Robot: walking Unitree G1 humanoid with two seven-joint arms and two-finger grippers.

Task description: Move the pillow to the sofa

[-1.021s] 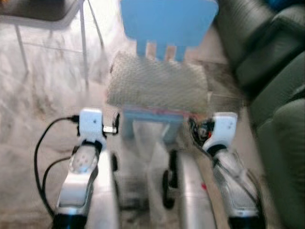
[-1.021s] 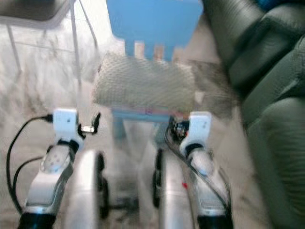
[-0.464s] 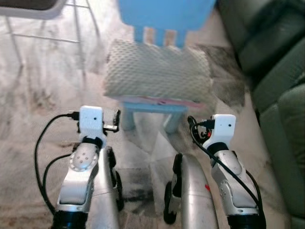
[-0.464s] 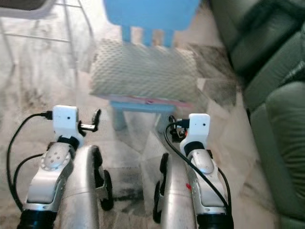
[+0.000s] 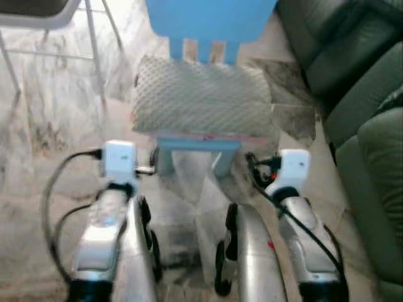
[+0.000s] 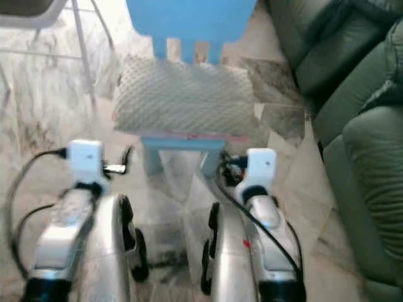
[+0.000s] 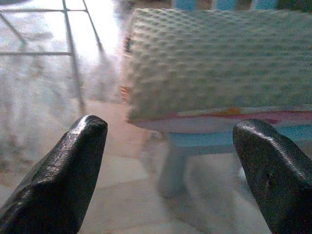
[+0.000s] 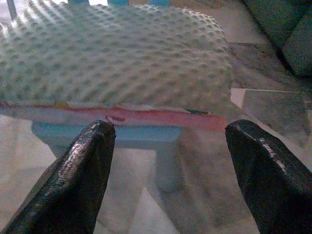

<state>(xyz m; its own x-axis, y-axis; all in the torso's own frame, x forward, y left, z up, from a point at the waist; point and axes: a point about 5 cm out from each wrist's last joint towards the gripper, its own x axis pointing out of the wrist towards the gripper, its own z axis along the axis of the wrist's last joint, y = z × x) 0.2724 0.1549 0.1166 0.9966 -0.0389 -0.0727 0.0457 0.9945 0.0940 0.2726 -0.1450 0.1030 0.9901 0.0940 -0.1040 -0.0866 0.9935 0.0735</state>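
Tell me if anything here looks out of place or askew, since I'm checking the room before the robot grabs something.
The pillow is the odd thing: it lies on a small blue chair rather than on the green sofa to the robot's right. It overhangs the seat edges. Nothing looks spilled or damaged. Both grippers, left and right, are open and short of the pillow.

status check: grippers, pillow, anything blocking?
Left gripper and right gripper open, short of the pillow. Pillow on blue chair. Sofa to the right. Nothing in the way.
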